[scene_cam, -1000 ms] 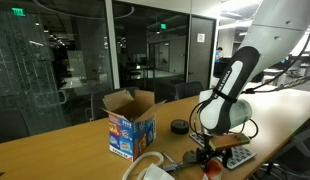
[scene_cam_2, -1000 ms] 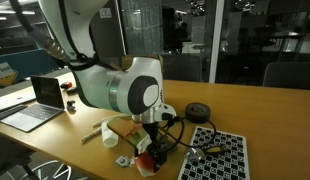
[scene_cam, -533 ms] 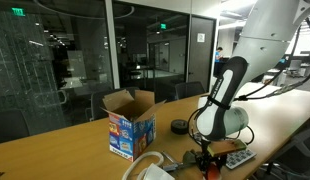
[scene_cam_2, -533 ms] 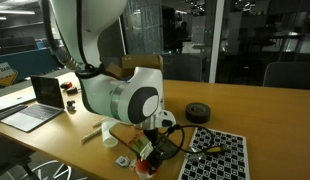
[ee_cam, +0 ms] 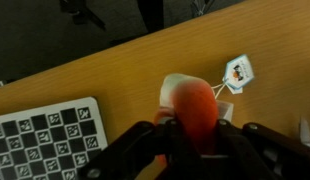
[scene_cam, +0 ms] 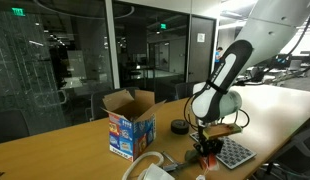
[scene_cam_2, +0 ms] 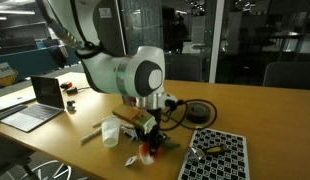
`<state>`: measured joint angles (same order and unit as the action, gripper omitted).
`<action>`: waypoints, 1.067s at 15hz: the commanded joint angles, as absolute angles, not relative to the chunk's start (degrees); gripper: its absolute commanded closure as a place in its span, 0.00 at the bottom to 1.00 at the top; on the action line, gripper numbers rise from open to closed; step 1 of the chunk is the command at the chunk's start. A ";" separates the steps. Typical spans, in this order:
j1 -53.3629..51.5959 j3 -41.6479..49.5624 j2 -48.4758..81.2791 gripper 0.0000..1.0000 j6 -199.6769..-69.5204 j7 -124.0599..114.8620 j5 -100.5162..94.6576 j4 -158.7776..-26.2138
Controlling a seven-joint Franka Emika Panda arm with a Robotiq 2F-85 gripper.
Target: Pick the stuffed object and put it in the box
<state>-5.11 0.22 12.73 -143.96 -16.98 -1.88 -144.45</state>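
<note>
The stuffed object (ee_cam: 198, 106), red-orange and blurred, fills the middle of the wrist view between the dark fingers. My gripper (ee_cam: 195, 132) is shut on it. A white tag (ee_cam: 237, 70) on a string trails from it to the table. In both exterior views the gripper (scene_cam: 207, 148) (scene_cam_2: 149, 138) hangs a little above the wooden table with the stuffed object (scene_cam: 206, 157) (scene_cam_2: 146, 151) at its tips. The box (scene_cam: 130, 124), blue-sided with open brown flaps, stands on the table well away from the gripper.
A checkered tray (scene_cam: 236, 152) (scene_cam_2: 221, 155) (ee_cam: 43, 136) lies beside the gripper. A black puck (scene_cam: 179, 127) (scene_cam_2: 198, 112) sits behind it. A white curved band (scene_cam: 148, 168) is at the near edge. A white cup (scene_cam_2: 110, 133) and a laptop (scene_cam_2: 33, 103) stand further along the table.
The jaws went from open to shut on the stuffed object. The arm then rose and carries it up off the table.
</note>
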 commanded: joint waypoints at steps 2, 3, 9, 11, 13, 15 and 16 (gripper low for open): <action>-6.83 0.59 0.57 0.83 -127.61 -25.52 -10.94 -138.82; -6.55 -0.18 -1.24 0.83 -124.77 -26.82 -12.61 -136.86; -5.56 -4.86 -3.77 0.83 -118.58 -33.55 -21.52 -120.12; -5.74 -6.02 -1.73 0.83 -118.75 -35.92 -20.82 -113.07; -6.07 -6.90 1.29 0.83 -119.22 -37.84 -19.29 -105.93; -6.88 -7.21 4.87 0.83 -120.67 -39.37 -17.27 -100.13; -7.08 -7.56 6.73 0.83 -121.36 -39.96 -15.85 -97.72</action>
<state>-6.34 -6.90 -0.44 -120.78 -37.32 -18.66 -107.84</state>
